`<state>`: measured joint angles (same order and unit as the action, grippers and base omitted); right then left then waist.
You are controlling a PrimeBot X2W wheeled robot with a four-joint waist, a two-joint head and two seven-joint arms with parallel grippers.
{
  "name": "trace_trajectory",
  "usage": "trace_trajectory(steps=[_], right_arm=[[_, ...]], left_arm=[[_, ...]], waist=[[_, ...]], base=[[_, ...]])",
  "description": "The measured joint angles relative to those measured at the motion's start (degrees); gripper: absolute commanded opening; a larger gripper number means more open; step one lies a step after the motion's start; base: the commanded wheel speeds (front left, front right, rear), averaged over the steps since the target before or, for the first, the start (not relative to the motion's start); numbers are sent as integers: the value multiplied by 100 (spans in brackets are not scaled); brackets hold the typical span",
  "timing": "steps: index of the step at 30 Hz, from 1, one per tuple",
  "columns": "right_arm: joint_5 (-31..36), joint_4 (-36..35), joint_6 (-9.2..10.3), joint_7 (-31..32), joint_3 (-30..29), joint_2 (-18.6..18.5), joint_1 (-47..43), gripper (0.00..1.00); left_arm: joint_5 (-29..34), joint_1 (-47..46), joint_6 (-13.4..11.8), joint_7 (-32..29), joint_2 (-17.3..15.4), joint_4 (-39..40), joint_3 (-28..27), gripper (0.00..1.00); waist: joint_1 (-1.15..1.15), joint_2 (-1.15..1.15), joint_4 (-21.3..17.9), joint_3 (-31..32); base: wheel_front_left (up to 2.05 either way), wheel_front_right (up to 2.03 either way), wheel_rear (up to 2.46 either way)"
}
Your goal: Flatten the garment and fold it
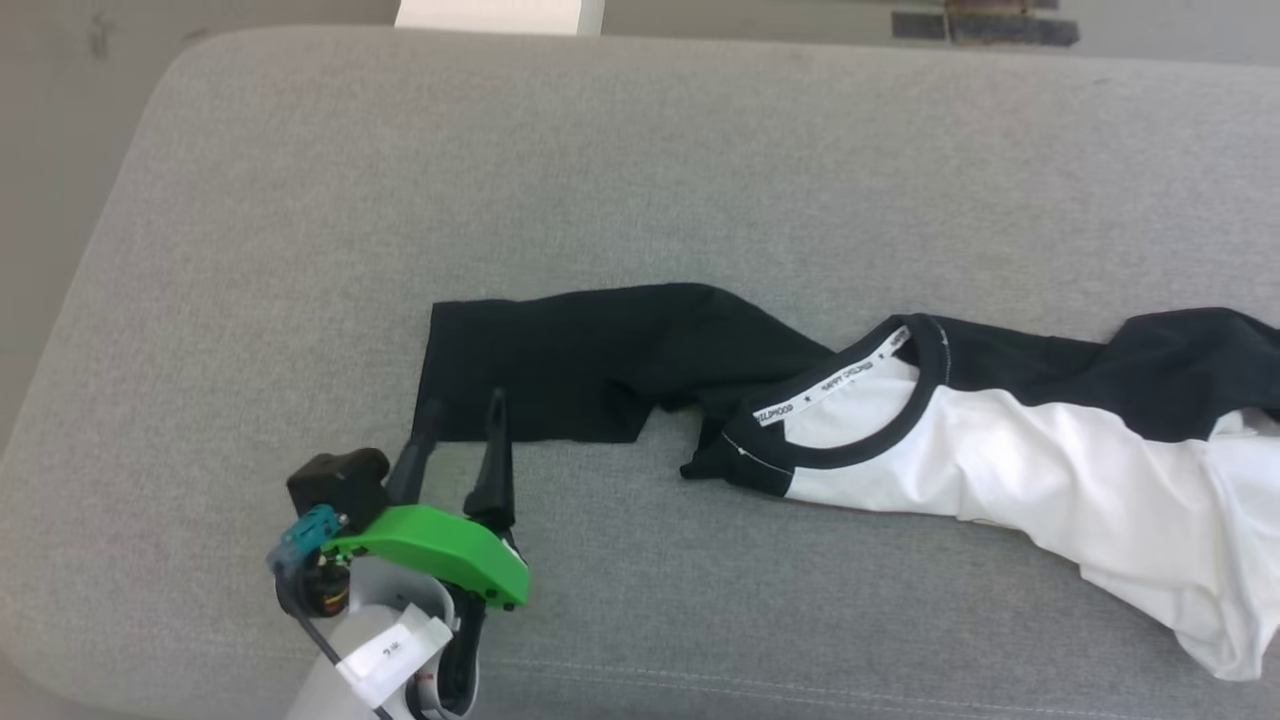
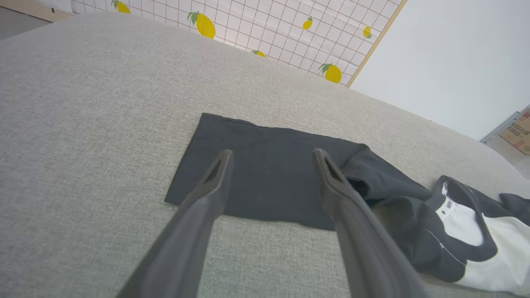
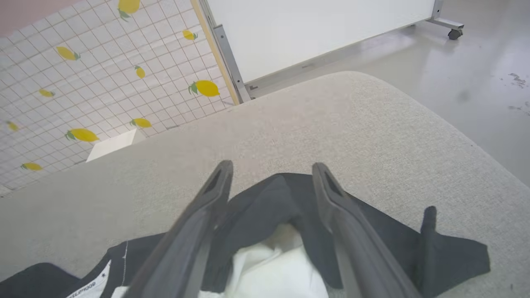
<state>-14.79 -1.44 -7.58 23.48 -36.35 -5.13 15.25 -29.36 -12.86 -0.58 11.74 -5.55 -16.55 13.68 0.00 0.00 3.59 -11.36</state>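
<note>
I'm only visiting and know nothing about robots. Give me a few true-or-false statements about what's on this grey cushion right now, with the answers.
1. The garment lies on a grey cushion. True.
2. The left gripper is clamped on the black sleeve. False: its fingers stand apart, gripping nothing.
3. The collar is black. True.
4. The garment is neatly folded. False: its white body lies rumpled.
</note>
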Motion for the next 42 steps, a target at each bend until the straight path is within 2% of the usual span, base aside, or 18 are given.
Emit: trace_trajectory(steps=[4,8,16,21,25,26,27,28,35,42], right_arm=[[-154,-135,1,-38,612,148,-381,100],[-198,-114,1,-41,1024,209,-594,100],[-322,32,0,-94,1327,216,-624,100],[-324,78,0,-183,1399,222,-601,100],[-276,110,0,-236,1321,221,-596,100],[-276,118,1,-244,1304,221,-596,100],[-275,133,1,-259,1283,221,-596,100],[-270,147,1,-260,1270,221,-596,100],[-231,285,1,-308,1338,220,-587,100],[-267,442,0,-369,1890,223,-258,100]], left_arm=[[-32,6,11,-330,0,-9,164,100],[-27,-112,154,-1006,1,-19,565,100],[42,-1172,490,-2453,136,-411,1517,100],[54,-1566,425,-3520,176,-891,1769,100],[4,-1641,398,-3821,188,-922,1853,100],[-34,-1642,399,-3847,189,-910,1858,51],[-59,-1642,399,-3832,189,-880,1861,32],[-94,-1642,405,-3805,190,-847,1862,0],[-180,-1840,448,-3549,209,-434,1835,0],[141,-3162,185,-3074,62,-657,1400,0]], waist=[[0,0,-75,96],[0,0,-158,100],[0,0,-260,-51],[0,0,-462,-131],[0,0,-595,-221],[0,0,-614,-240],[0,0,-633,-264],[0,0,-648,-284],[0,0,-658,-298],[0,0,-913,-399]], base=[[0,0,0],[0,0,0],[0,0,0],[0,0,0],[0,0,0],[0,0,0],[0,0,0],[0,0,0],[0,0,0],[0,0,0]])
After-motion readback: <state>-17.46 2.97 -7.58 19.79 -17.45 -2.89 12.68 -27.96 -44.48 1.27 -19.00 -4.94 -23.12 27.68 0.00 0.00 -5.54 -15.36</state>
